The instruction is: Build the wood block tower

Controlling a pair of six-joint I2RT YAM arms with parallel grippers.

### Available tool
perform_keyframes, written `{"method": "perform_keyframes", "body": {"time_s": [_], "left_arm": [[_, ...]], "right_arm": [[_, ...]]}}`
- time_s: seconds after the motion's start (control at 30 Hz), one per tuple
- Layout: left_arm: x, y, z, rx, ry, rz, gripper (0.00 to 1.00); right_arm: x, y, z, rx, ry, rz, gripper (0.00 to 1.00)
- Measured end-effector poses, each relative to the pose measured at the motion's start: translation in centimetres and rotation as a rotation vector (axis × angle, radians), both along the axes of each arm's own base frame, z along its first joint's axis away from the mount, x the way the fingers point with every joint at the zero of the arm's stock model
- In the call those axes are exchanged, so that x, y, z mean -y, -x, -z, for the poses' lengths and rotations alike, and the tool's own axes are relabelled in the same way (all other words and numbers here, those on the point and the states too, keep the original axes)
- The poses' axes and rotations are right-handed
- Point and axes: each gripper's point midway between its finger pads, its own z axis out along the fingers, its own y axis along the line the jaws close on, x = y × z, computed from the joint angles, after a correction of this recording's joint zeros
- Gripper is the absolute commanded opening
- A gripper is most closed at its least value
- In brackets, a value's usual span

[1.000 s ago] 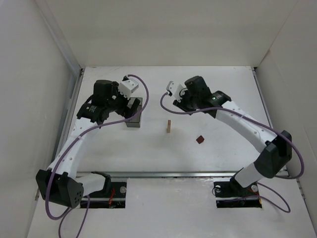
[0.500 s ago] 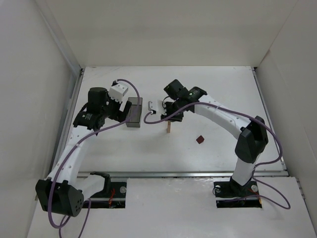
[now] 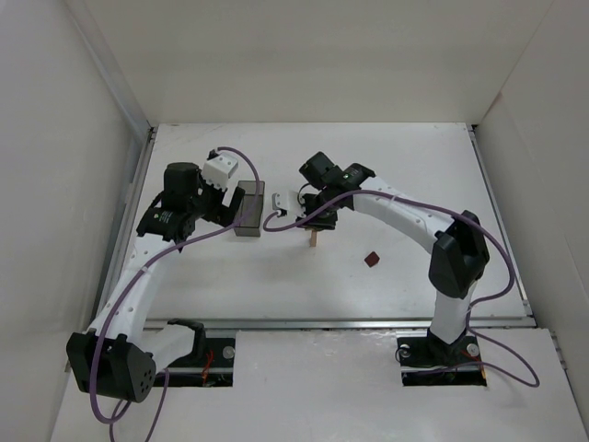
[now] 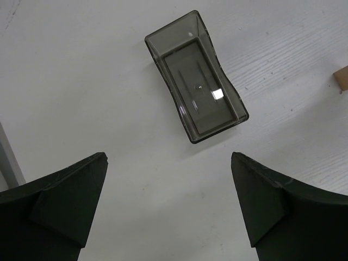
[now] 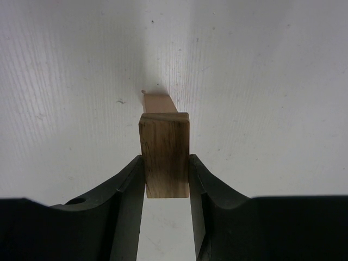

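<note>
My right gripper (image 5: 166, 159) is shut on a small brown-tan wooden block (image 5: 165, 138), gripping it by its two sides. Just beyond and below it a lighter tan block (image 5: 160, 103) stands on the white table. From the top view the right gripper (image 3: 317, 212) hovers directly over that upright tan block (image 3: 315, 238). A dark reddish-brown block (image 3: 371, 260) lies alone on the table to the right. My left gripper (image 4: 168, 157) is open with nothing between its fingers, a little left of the bin.
A dark translucent rectangular bin (image 3: 249, 211) sits on the table beside the left gripper (image 3: 224, 210); it looks empty in the left wrist view (image 4: 196, 76). White walls enclose the table at the left, back and right.
The right arm swung left and down, bringing its held block over the standing tan block. The left gripper drew back to the left, off the bin.
</note>
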Motion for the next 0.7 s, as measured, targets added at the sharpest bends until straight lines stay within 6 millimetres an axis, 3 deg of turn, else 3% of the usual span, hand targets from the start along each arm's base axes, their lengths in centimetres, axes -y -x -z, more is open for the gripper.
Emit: {"method": "perform_keyframes", "body": {"time_s": [0.7], "left_arm": [[-0.02, -0.23, -0.21, 0.013, -0.002, -0.001, 0.98]], "right_arm": [[-0.33, -0.20, 0.74, -0.016, -0.005, 0.030, 0.00]]}}
